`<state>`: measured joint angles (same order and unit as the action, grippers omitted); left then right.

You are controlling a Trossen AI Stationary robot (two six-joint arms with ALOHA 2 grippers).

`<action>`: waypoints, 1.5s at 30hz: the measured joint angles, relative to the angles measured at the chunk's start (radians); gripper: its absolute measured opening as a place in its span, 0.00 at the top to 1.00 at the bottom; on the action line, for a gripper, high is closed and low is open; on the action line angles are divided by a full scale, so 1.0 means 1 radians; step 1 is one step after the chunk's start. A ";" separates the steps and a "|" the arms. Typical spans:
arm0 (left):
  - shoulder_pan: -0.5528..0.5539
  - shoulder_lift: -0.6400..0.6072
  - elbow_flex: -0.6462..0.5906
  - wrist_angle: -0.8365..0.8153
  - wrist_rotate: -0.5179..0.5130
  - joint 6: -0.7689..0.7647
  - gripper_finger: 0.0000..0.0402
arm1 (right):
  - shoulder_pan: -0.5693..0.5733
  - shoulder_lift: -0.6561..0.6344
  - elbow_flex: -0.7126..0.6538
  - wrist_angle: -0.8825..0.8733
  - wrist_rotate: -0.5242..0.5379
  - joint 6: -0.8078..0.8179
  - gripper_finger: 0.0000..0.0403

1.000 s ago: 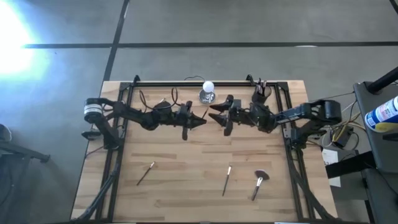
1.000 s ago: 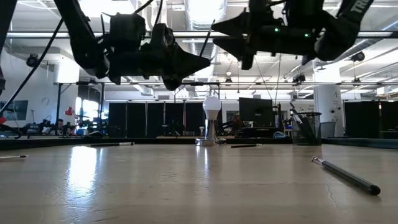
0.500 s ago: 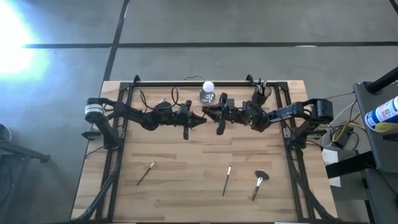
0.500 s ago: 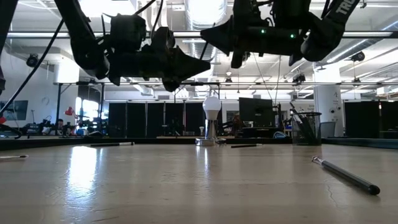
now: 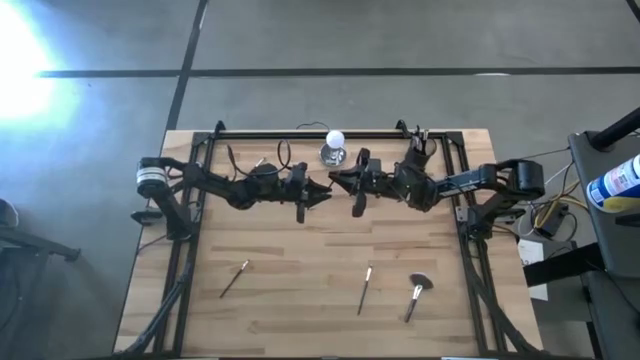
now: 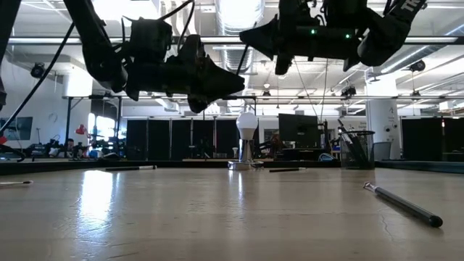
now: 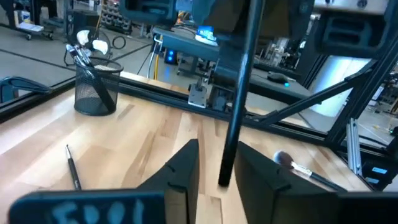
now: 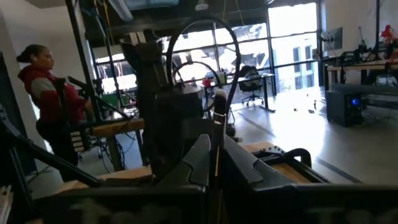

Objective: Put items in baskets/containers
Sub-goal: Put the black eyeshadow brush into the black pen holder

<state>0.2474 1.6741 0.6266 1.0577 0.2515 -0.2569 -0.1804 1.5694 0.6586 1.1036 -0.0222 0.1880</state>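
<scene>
Both claws are hanging above the wooden surface (image 5: 320, 300) near the black mesh cup (image 5: 418, 152). The left claw (image 5: 325, 192) is letting go of a black-handled brush (image 7: 235, 112); the right claw (image 5: 337, 180) is pinching the same brush (image 8: 217, 143). Three brushes (image 5: 366, 288) are lying well apart from the cup.

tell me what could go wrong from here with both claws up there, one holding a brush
1. The left claw and right claw nearly meet tip to tip above the table, so they could collide.
2. The right claw grips a brush crosswise; a bump might drop it.
3. The black mesh cup is already crowded with brushes, so another could snag.
</scene>
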 joint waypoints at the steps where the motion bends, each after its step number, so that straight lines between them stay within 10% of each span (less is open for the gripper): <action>1: 0.001 0.000 0.000 0.003 -0.002 0.001 0.76 | -0.004 -0.011 -0.005 -0.003 0.001 0.000 0.97; 17: 0.011 -0.001 -0.032 0.005 -0.006 0.019 0.75 | -0.035 -0.498 -0.043 -0.682 0.271 -0.163 0.97; 27: 0.034 -0.002 -0.041 0.005 -0.007 0.021 0.75 | -0.132 -0.813 -0.060 -1.157 0.728 -0.162 0.97; 45: 0.035 -0.002 -0.042 0.005 -0.007 0.020 0.75 | -0.661 -0.655 -0.237 -0.921 0.444 -0.090 0.97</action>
<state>0.2821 1.6718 0.5846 1.0626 0.2447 -0.2367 -0.8413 0.9139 0.4216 0.1824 0.4219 0.0982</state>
